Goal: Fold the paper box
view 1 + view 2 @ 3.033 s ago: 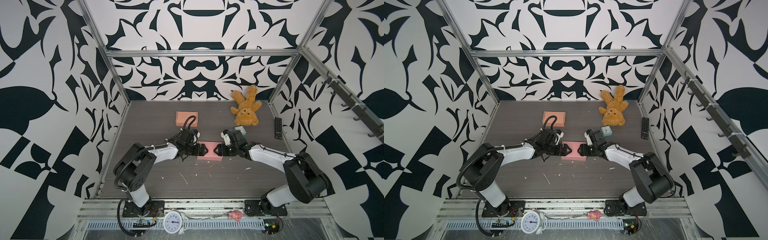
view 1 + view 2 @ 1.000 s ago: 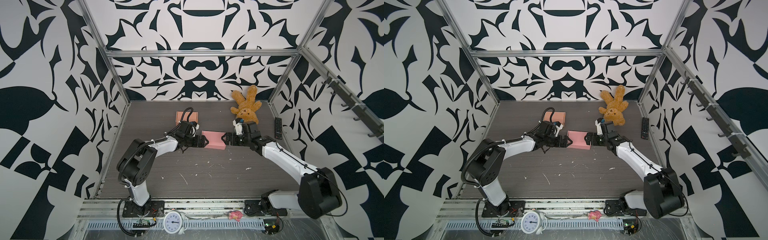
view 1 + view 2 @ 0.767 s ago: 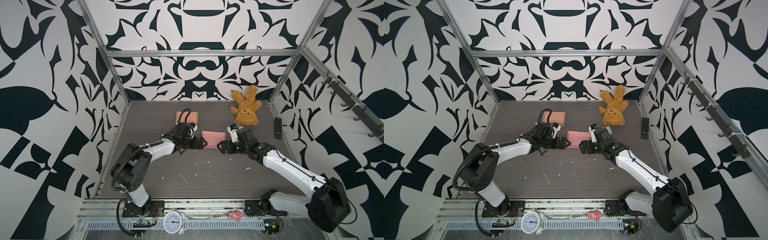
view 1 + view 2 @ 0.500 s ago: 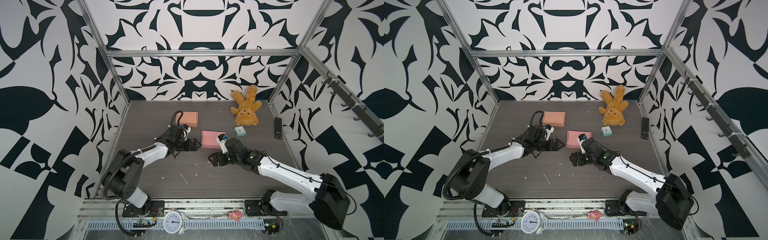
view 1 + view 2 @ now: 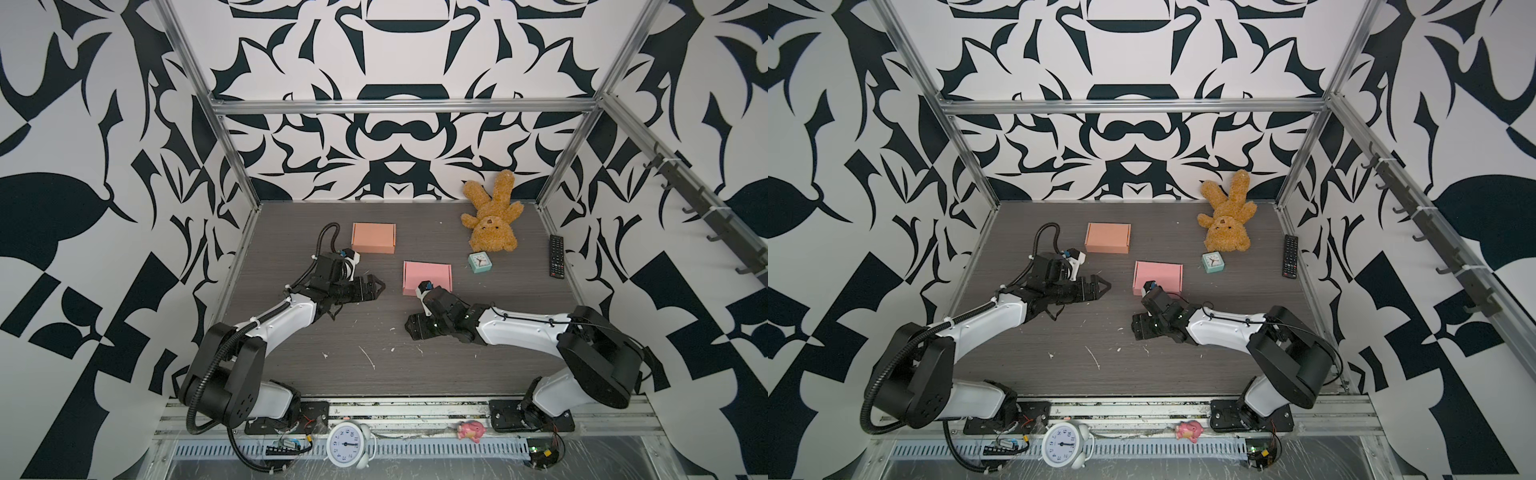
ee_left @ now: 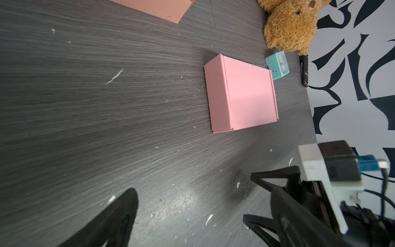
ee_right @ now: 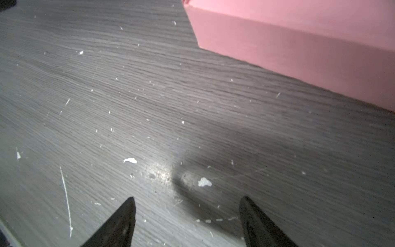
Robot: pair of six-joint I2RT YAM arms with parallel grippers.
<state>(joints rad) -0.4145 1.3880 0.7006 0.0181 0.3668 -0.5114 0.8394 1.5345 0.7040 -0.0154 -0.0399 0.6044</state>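
Observation:
The pink paper box lies closed and flat on the dark table, with no gripper touching it. It also shows in the left wrist view, and as one corner in the right wrist view. My left gripper hovers left of the box, pointing at it, open and empty. My right gripper is in front of the box, low over bare table, open with nothing between its fingers.
An orange box sits at the back left. A teddy bear, a teal clock and a remote lie at the back right. A white alarm clock and a pink toy rest on the front rail.
Both grippers were on the ends of the pink box; now it lies free on the table. Both arms have drawn back toward the front, and the right jaws have widened a little.

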